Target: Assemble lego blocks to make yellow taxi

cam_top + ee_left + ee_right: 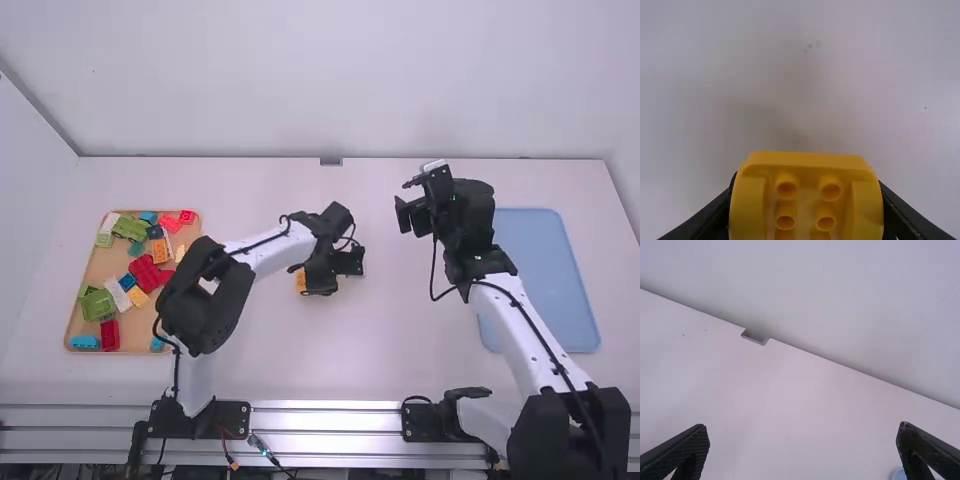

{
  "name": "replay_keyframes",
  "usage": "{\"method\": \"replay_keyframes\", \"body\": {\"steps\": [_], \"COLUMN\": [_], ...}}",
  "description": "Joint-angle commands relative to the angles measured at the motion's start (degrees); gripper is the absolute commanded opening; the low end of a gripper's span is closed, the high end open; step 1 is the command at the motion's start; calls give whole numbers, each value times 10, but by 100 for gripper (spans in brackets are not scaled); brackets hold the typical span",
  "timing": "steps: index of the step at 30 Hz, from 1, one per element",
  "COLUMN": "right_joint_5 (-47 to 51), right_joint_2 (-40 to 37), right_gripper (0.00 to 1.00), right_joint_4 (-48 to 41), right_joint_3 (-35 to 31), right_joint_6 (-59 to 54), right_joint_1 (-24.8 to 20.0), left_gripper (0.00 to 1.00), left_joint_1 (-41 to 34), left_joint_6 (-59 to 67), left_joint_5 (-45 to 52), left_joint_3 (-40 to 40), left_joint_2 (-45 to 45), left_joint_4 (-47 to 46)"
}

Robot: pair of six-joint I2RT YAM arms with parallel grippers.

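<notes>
My left gripper [318, 282] is low over the middle of the table, with a yellow block [301, 281] partly hidden beside its black body. In the left wrist view, a yellow block [805, 164] with round studs or tubes fills the space between the fingers of the left gripper [806, 195], which is shut on it. My right gripper [412, 203] hangs right of the middle, away from the block. Its fingers stand wide apart in the right wrist view, where the right gripper [804, 437] holds nothing.
At the left, an orange-brown tray [90, 272] holds several red, green, blue, yellow, orange and white blocks. A flat blue tray [545, 265] lies at the right, partly behind the right arm. The back wall meets the table edge, where a small metal bracket [755, 336] sits.
</notes>
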Motion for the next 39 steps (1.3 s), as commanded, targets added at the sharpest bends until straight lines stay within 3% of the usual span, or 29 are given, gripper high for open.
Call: {"method": "replay_keyframes", "body": {"steps": [1, 11, 23, 25, 30, 35, 36, 37, 39], "right_joint_5": [-3, -1, -1, -2, -2, -1, -2, -3, -3], "right_joint_2": [3, 3, 3, 3, 3, 3, 3, 3, 3], "right_gripper": [99, 99, 99, 99, 99, 99, 99, 99, 99], "right_joint_4": [1, 1, 1, 0, 0, 0, 0, 0, 0], "right_joint_3": [18, 18, 18, 18, 18, 18, 18, 18, 18], "right_joint_6": [-2, -5, -5, -5, -5, -5, -5, -5, -5], "right_joint_1": [2, 0, 1, 2, 1, 1, 1, 1, 1], "left_gripper": [21, 35, 41, 57, 74, 78, 83, 99, 99], "left_joint_1": [-16, -35, -34, -35, -34, -35, -35, -34, -35], "left_joint_6": [7, -24, -71, -73, -73, -73, -73, -72, -70], "left_joint_5": [-20, -17, 23, 26, 25, 25, 24, 23, 23], "left_joint_3": [-3, -14, -15, -15, -15, -15, -15, -15, -14], "left_joint_2": [3, 3, 3, 3, 3, 3, 3, 3, 3], "left_joint_4": [9, -9, -39, -39, -39, -39, -38, -37, -32]}}
